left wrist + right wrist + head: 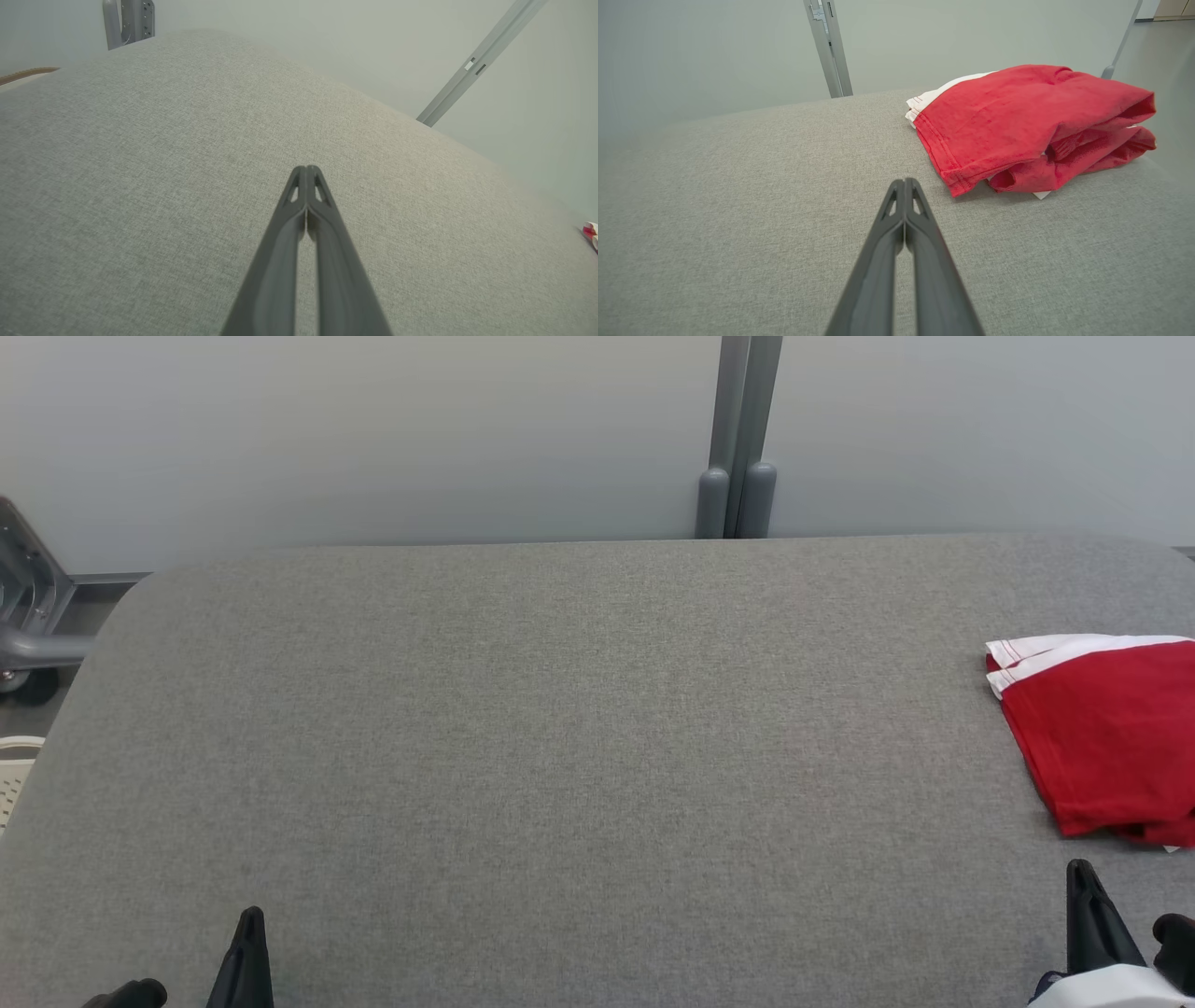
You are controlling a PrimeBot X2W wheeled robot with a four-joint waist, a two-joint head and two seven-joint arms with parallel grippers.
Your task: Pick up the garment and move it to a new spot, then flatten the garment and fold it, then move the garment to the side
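Closest to the lens, the left hand [306, 169] has its 2 dark fingers pressed together at the tips, gripping nothing, above the grey counter [140, 163]. The right hand [904, 182] is likewise closed and empty, its tips pointing at the counter near the garment [1017, 116] without touching it. The garment, red with a white striped edge, lies folded in a loose stack at the counter's right end, well apart from the left hand. Behind the counter stands a pale wall [373, 429] with a grey post [742, 429].
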